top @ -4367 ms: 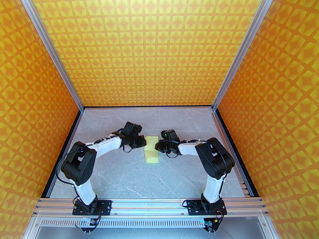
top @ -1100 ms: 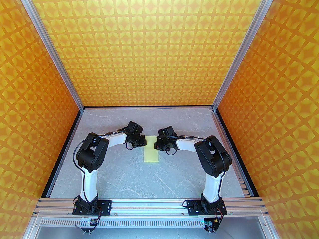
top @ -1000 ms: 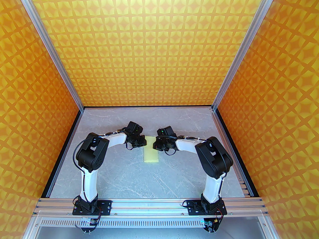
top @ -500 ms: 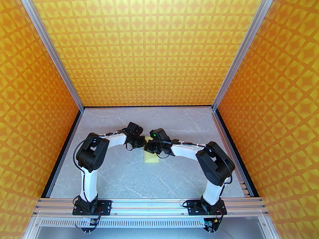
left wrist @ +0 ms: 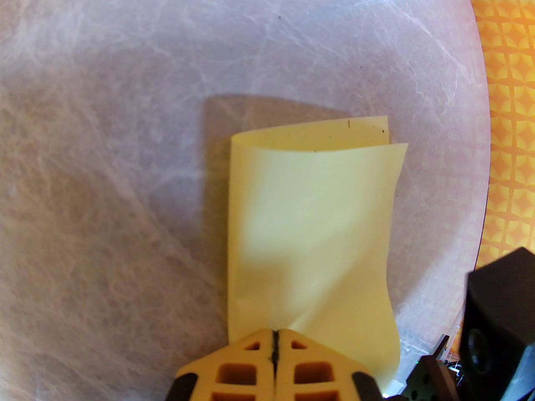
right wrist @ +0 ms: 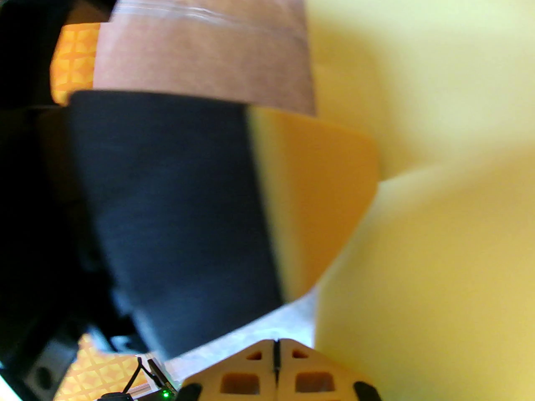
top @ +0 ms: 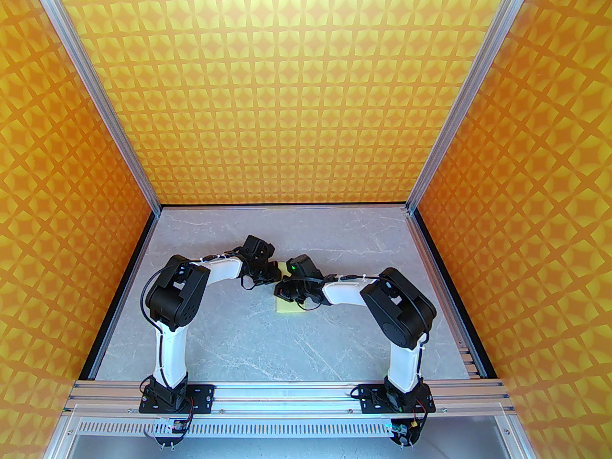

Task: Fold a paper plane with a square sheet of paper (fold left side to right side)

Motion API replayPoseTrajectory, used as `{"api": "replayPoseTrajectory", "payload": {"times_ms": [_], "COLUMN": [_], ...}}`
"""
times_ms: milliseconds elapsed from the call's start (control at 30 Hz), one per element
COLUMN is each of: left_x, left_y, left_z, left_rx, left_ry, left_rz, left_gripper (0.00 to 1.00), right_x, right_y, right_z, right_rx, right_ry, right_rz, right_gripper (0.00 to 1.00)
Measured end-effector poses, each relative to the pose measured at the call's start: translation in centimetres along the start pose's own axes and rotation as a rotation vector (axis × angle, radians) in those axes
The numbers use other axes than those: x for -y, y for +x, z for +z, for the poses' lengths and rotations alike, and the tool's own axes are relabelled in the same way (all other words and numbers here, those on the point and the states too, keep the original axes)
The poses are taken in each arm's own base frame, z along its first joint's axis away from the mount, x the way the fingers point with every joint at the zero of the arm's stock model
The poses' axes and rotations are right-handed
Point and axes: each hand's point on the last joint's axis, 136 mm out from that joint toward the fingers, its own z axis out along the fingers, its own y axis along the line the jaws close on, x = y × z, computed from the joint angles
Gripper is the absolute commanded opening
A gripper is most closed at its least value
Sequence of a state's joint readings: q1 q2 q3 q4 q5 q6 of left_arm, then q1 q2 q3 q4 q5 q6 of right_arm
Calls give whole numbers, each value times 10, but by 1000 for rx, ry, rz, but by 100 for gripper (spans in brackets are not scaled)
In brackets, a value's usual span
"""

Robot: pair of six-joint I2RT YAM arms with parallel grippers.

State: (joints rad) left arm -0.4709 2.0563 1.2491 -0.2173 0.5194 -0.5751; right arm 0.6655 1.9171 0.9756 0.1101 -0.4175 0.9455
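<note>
The square sheet of paper (left wrist: 311, 232) is pale yellow and lies folded in half on the grey table, its upper layer bulging loosely along the fold. My left gripper (left wrist: 273, 343) is shut, its tip resting on the paper's left edge. From the top, a near strip of the paper (top: 288, 308) shows beneath my right gripper (top: 279, 294), which hovers over the sheet next to the left gripper (top: 276, 275). In the right wrist view the right gripper (right wrist: 275, 347) is shut, with the paper (right wrist: 426, 173) to its right and the left gripper's fingers (right wrist: 309, 190) close ahead.
The marble-grey table (top: 239, 342) is walled in by orange patterned panels (top: 306, 113) at the back and both sides. The two arms' elbows (top: 172, 299) (top: 399, 313) stand to either side of the paper. Open room lies in front of the sheet.
The right arm has swung left across the folded paper until its gripper sits over the sheet beside the left gripper. The left arm has shifted too, its gripper only slightly. The paper lies flatter than several seconds ago.
</note>
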Motion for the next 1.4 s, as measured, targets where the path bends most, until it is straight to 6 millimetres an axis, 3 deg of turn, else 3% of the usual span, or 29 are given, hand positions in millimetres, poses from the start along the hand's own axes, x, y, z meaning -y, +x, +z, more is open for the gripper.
{"api": "replayPoseTrajectory", "payload": {"times_ms": [767,967,1200,1400], "left_x": [1,2,2,1], "left_y": [0,1,1,1], "left_z": [1,1,1,1], "left_rx": [1,0,0,0], "left_ry": [12,14,14,14], "left_rz": [4,1,1,0], "left_gripper": [1,1,1,1], "right_x": [10,9,-8,-1], "right_y": [4,4,-1,2], "right_z": [3,2,-1,-4], "right_rx": [-36,-50,-53,-58], "right_ry": [56,72,57,89], "right_rz": [-68,-67,-81,-80], "right_gripper": [0,0,1,1]}}
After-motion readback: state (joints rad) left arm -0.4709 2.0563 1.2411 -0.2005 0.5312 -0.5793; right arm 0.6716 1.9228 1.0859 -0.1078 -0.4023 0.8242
